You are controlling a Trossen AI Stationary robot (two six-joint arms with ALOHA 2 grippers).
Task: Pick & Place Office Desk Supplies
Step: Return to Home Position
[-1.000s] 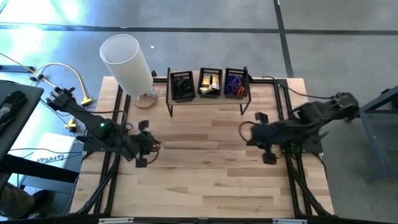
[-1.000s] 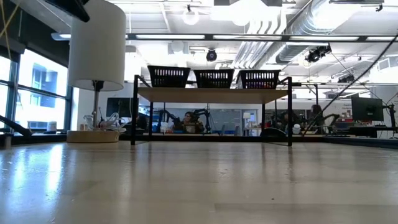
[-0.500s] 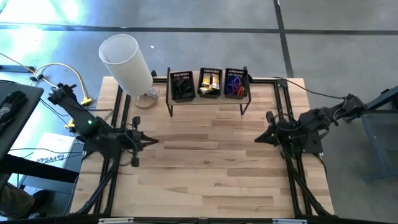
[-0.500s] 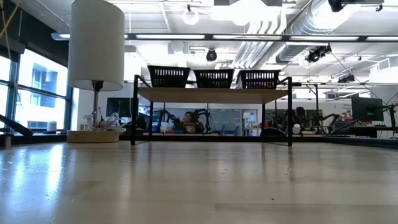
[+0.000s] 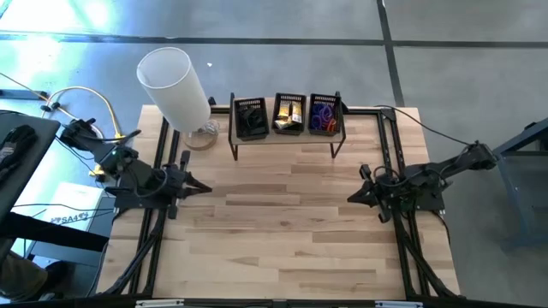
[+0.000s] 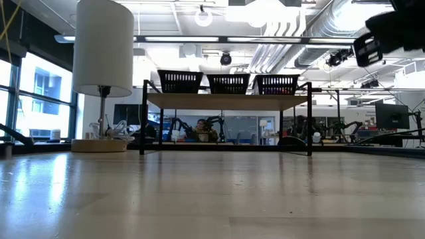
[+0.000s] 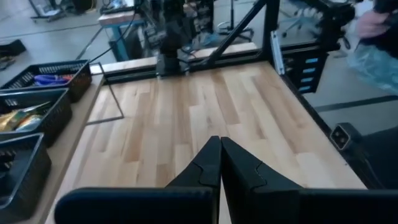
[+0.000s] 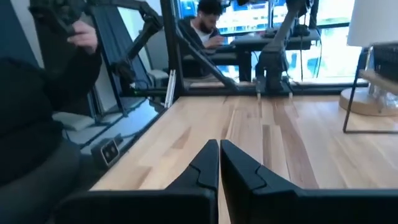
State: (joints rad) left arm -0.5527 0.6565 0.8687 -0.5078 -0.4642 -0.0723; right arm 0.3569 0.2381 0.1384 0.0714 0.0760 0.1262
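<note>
The office desk supplies lie in three black baskets on a small raised shelf [image 5: 287, 135] at the table's far middle. Black clips fill the left basket [image 5: 250, 118], yellow and white blocks the middle one [image 5: 288, 114], coloured bands the right one [image 5: 325, 114]. The left wrist view shows the band basket [image 7: 53, 78] and the block basket [image 7: 28, 115]. My left gripper [image 5: 204, 187] hovers shut and empty by the table's left edge, pointing toward the right. My right gripper [image 5: 351, 198] hovers shut and empty by the right edge, pointing left. Both pairs of fingers [image 7: 219, 142] [image 8: 218, 144] are pressed together.
A tall white cylinder lamp [image 5: 175, 85] stands on its round base at the far left corner, beside the shelf. Black frame rails [image 5: 163, 162] [image 5: 390, 154] run along both side edges. A person sits in the room beyond the table [image 8: 208, 22]. Bare wood [image 5: 282, 222] spans the middle.
My right gripper has swung back toward the table's right edge and sunk, tipping from pointing down to level. My left gripper has shut, drawn back toward the left edge, risen a little and tipped nearer to level. The baskets and lamp have stayed put.
</note>
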